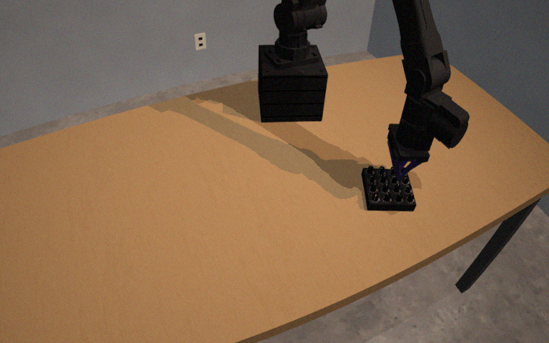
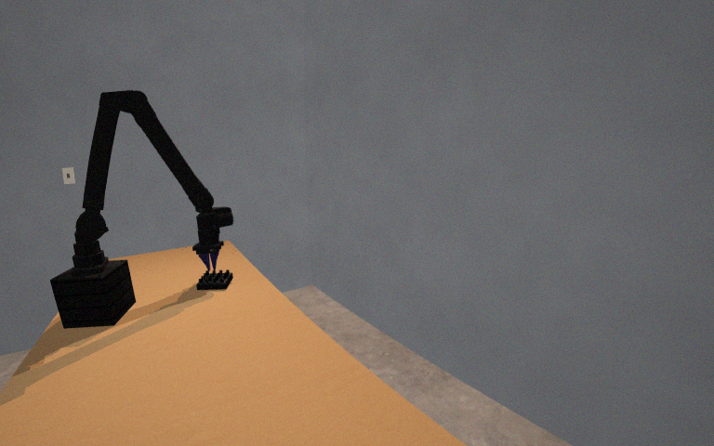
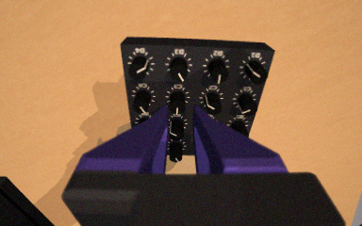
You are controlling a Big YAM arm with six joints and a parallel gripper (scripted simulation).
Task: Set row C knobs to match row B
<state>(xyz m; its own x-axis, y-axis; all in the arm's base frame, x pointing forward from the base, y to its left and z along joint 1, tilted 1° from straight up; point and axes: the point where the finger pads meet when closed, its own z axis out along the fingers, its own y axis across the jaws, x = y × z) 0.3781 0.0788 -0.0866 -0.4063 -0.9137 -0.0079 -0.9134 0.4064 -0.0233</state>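
The black knob box (image 1: 390, 207) (image 2: 212, 285) (image 3: 198, 41) stands on the table, its D row farthest up in the wrist view. My gripper (image 1: 400, 178) (image 2: 211, 270) (image 3: 180, 113) is slightly open over the box, with nothing held; its purple fingertips show either side of column 3. In the wrist view knob C3 (image 3: 177, 98) has its line toward the rear, about at the middle mark. Knob B3 (image 3: 177, 127) has its line toward the lower left. C2 (image 3: 213, 100) also points lower left, C1 (image 3: 245, 100) lower right, C4 (image 3: 142, 98) down and slightly right. The fingers hide B2 and partly cover B4 and B1.
The arm's black base block (image 1: 291, 96) (image 2: 94, 299) stands on the table (image 1: 181, 226) (image 2: 252, 368) behind and to one side of the box. Knobs of row D (image 3: 179, 66) and knob A3 (image 3: 175, 151) stand close to column 3's other knobs. The table's edge lies beyond the box.
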